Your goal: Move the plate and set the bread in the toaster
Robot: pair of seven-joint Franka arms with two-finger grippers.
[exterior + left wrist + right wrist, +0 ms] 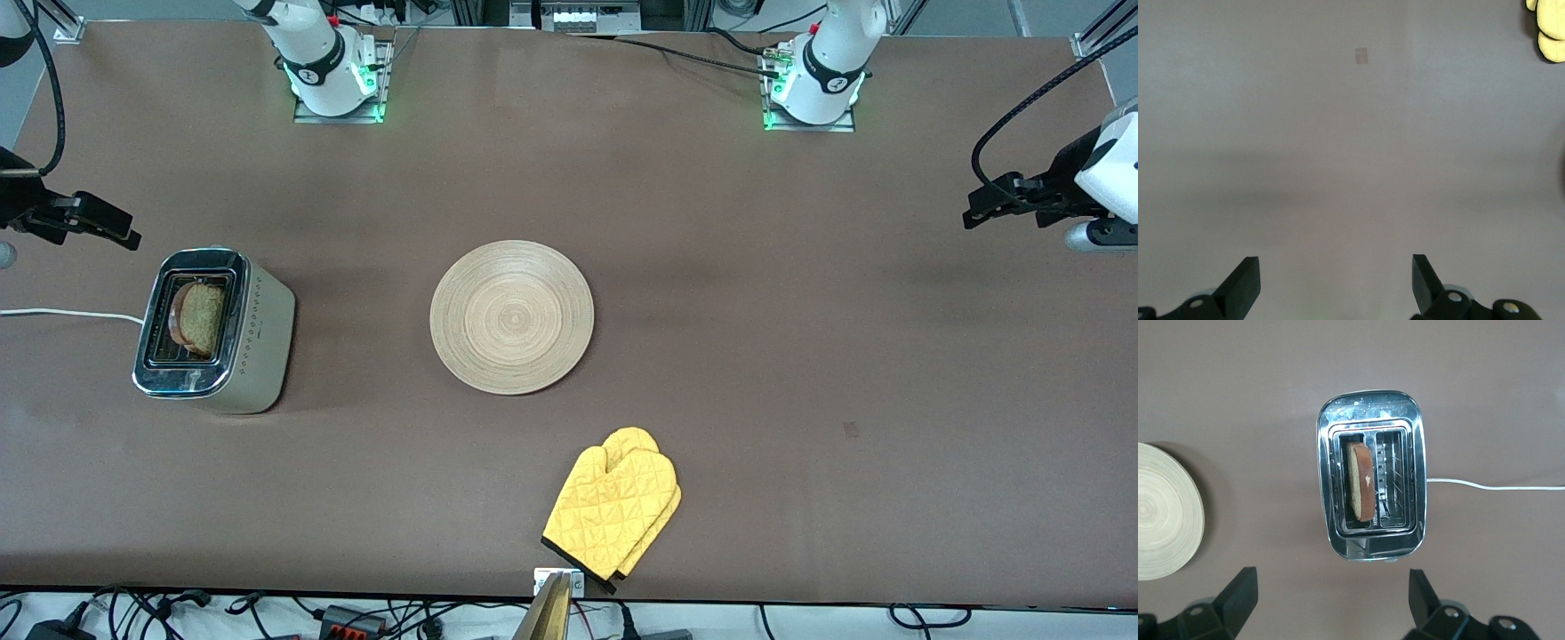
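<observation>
On the brown worktop (711,267) the bread (1361,481) sits in the toaster (1371,475) below my open, empty right hand (1330,603); left hand (1336,285) open, empty, waiting. Job looks finished; next, just withdraw.

Pale ring-grained wooden plate (511,316), cream chrome-topped dotted toaster (258,333), brown dark-crusted bread (200,318), yellow quilted mitt (613,511).

High front cam faces both bases; wrist cams look down; toaster (213,331) shared w/ right wrist.
</observation>
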